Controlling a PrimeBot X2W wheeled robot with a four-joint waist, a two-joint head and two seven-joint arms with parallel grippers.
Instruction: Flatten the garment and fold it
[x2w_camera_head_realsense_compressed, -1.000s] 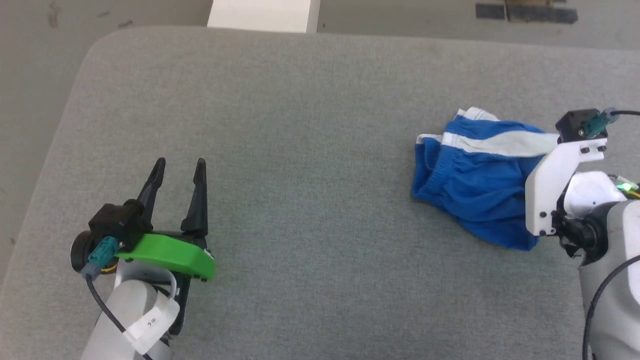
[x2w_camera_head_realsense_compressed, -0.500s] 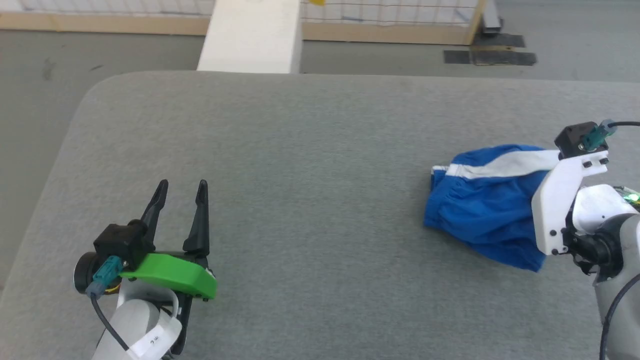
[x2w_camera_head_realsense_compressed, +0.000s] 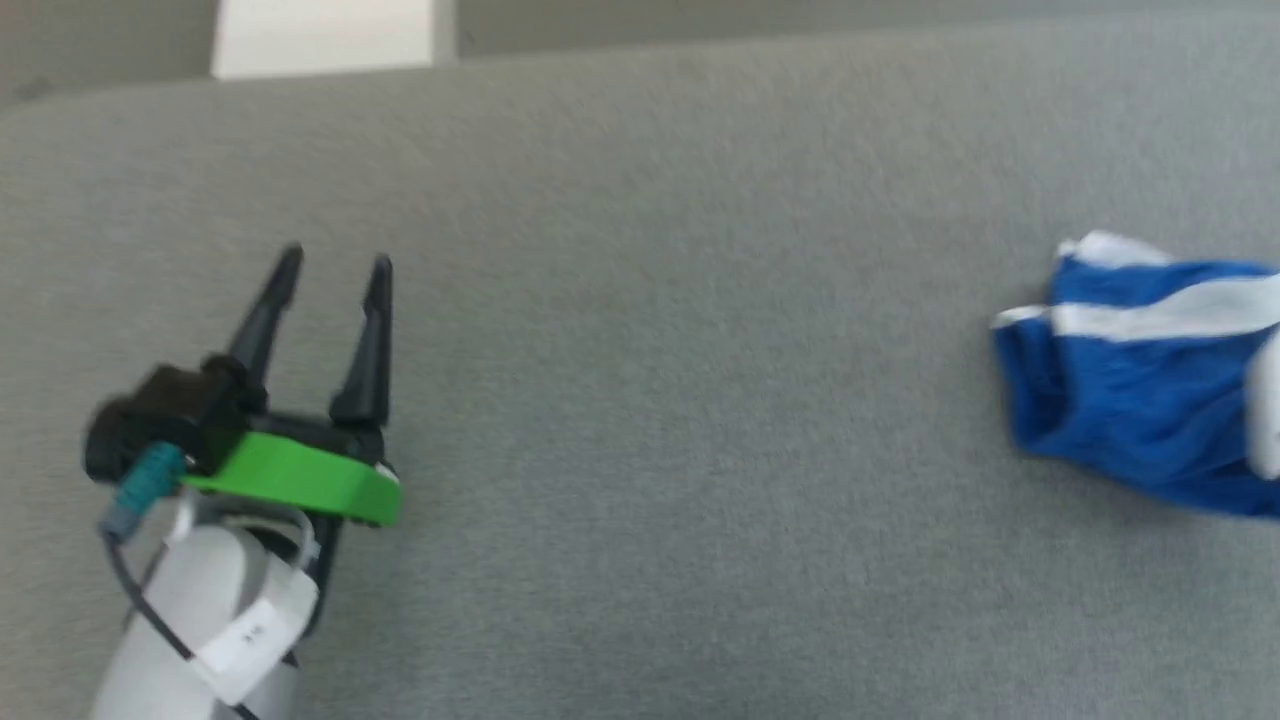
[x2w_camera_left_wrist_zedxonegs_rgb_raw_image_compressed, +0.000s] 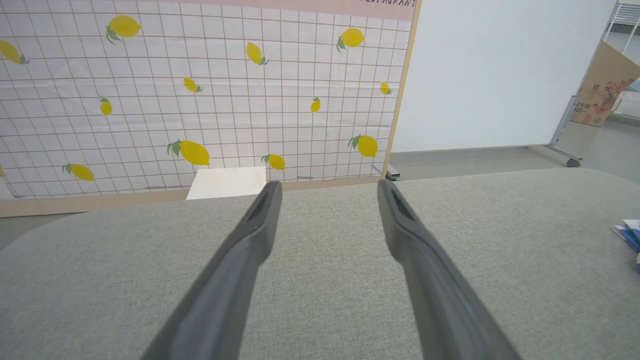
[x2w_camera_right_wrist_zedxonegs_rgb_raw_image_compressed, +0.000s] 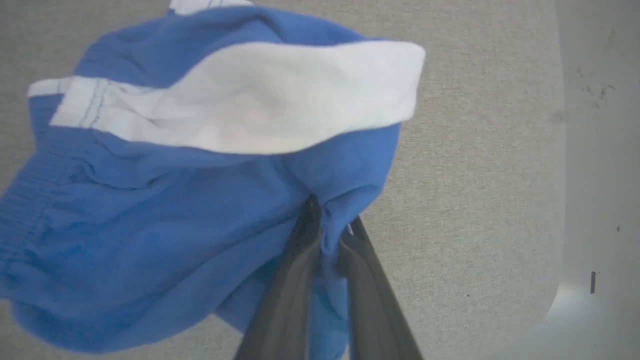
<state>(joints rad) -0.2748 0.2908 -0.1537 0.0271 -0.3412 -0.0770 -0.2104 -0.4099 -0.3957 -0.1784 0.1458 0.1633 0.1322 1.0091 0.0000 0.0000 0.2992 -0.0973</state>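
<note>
A PrimeBot X2W works at a grey fabric-covered desk (x2w_camera_head_realsense_compressed: 640, 400). At 8 o'clock in the head view the left gripper (x2w_camera_head_realsense_compressed: 335, 260) hovers over bare surface, its jaws wide apart and holding nothing. A white tag (x2w_camera_head_realsense_compressed: 250, 635) on that forearm carries print too blurred to read. At 11 o'clock, beyond the desk's far edge, stands a white block (x2w_camera_head_realsense_compressed: 320, 35). The left wrist view looks past the desk to a tiled backdrop (x2w_camera_left_wrist_zedxonegs_rgb_raw_image_compressed: 200, 90) printed with lemons, where cropped lettering at 12 o'clock seems to end in "RANT". A cardboard box (x2w_camera_left_wrist_zedxonegs_rgb_raw_image_compressed: 602, 85) at 2 o'clock bears print that cannot be made out. At 3 o'clock in the head view lie the blue shorts (x2w_camera_head_realsense_compressed: 1130, 390), white stripe showing, bunched near the desk's right edge. In the right wrist view the right gripper (x2w_camera_right_wrist_zedxonegs_rgb_raw_image_compressed: 325, 220) has its jaws clamped on a pinch of the blue fabric close to the stripe's end. By the look of it the job has barely begun: the shorts are crumpled, nothing is spread flat, and every fold is left to make
</note>
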